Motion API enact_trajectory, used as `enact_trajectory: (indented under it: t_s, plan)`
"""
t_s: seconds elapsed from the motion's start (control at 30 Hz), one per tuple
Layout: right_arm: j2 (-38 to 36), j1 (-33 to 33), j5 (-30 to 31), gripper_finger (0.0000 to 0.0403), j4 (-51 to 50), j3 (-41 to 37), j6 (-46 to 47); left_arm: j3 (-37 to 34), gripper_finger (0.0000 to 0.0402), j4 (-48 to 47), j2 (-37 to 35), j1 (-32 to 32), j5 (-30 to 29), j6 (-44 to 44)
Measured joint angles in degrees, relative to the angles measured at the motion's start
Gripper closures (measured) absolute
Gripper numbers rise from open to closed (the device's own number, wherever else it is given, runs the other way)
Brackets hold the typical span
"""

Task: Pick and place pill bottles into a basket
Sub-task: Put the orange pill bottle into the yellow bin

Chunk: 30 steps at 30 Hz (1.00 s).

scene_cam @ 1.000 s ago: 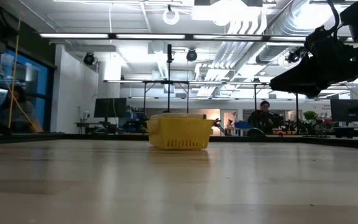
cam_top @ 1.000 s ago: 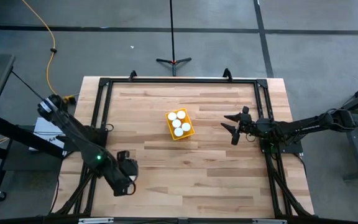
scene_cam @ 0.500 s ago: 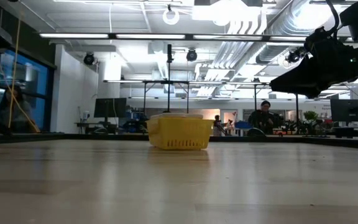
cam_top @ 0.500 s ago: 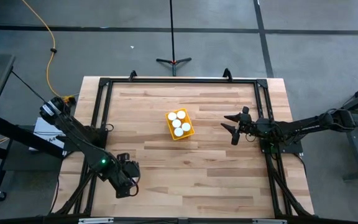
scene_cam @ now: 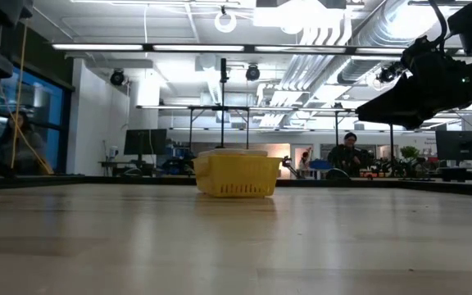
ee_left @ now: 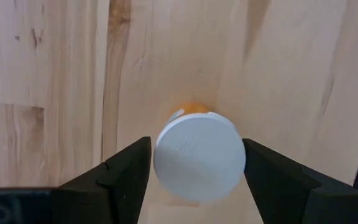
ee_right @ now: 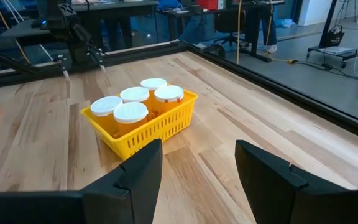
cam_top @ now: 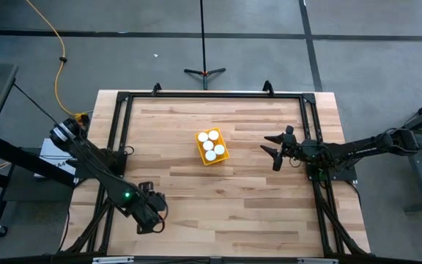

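Left gripper (ee_left: 197,171), at the table's near-left corner, stands fingers apart astride an upright pill bottle (ee_left: 197,155), grip unconfirmed. The basket (cam_top: 212,147) lies mid-table, ahead and rightward. Right gripper (cam_top: 275,150) waits open and empty, nearer the basket.

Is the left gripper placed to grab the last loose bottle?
Probably yes: the left gripper is open, one finger on each side of the bottle, which stands upright on the table with nothing between.
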Motion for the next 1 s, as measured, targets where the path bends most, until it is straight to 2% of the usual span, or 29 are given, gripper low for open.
enact_trajectory:
  t_s: [0.63,0.83,1.0]
  plan:
    - [0.0,0.0,0.4,0.0208,0.0,0.0,0.1,0.0,0.0123,0.3,1.4,0.0,0.1,1.5]
    - [0.0,0.0,0.3,0.0208,0.0,0.0,0.1,0.0,0.0156,0.3,1.4,0.0,0.3,1.9]
    - [0.0,0.0,0.3,0.0208,0.0,0.0,0.1,0.0,0.0156,0.3,1.4,0.0,0.4,2.5]
